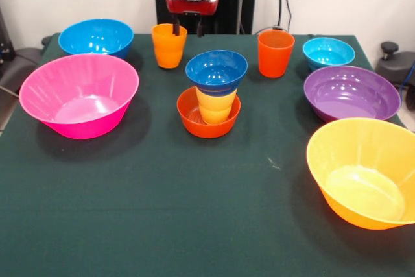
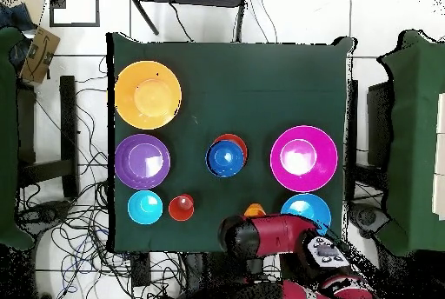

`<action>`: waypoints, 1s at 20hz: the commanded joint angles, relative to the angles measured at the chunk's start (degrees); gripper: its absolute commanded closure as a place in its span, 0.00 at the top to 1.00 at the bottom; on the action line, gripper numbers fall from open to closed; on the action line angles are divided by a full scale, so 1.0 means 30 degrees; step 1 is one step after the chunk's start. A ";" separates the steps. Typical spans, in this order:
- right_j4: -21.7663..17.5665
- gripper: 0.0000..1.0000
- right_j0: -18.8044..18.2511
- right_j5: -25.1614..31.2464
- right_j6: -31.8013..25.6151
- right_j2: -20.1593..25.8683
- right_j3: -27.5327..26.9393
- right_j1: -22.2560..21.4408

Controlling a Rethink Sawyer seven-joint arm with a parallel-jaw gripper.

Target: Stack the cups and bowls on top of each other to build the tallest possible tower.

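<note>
Straddling the rim of the light orange plastic cup (image 1: 169, 45) at the bench's (image 1: 194, 225) far side with the claw (image 1: 187, 30) spread wide. Close squarely, lift vertically, then centre over the dark blue glossy bowl (image 1: 216, 69) topping the tower (image 1: 211, 98).

I count seven bowls (image 1: 80, 95) on the table. There are three cups (image 1: 275, 53). One gripper (image 1: 187, 28) hangs at the far side.
</note>
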 commanded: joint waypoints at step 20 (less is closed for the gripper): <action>-0.0588 1.00 0.1606 -0.5298 0.1922 -0.0737 -0.0361 0.1606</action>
